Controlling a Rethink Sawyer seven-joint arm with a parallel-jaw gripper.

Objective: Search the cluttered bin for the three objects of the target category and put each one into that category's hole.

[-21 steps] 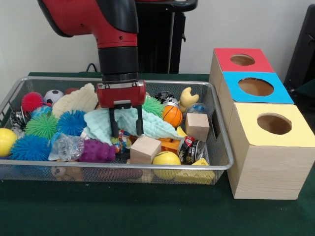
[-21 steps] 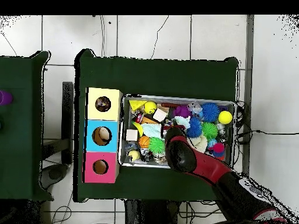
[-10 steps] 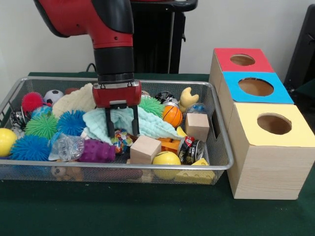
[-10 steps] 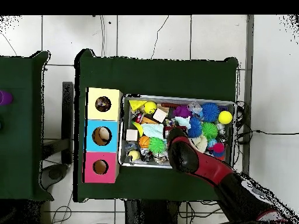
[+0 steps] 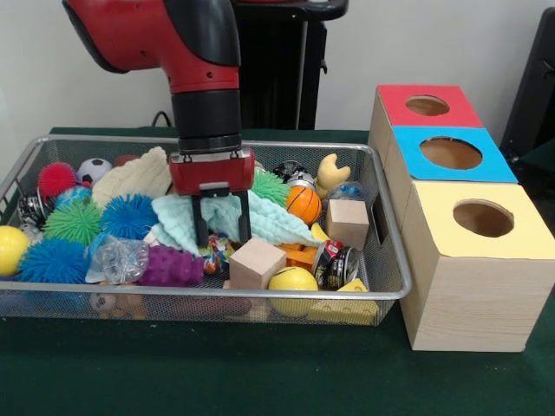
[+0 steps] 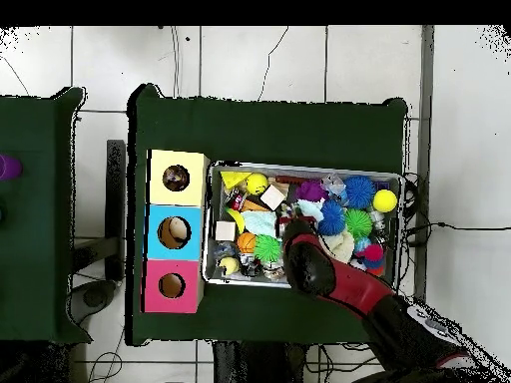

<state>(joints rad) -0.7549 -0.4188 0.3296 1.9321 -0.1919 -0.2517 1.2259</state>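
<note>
Gripper (image 5: pixel 221 224) parted, tips in front of mint cloth (image 5: pixel 269 221), small multicolored toy (image 5: pixel 214 251) half hidden beneath.

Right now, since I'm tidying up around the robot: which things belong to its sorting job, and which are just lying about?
Job: gripper, open over the cloth; wire bin with its toys; three boxes with holes.
Lying about: purple thing on the side table.
</note>
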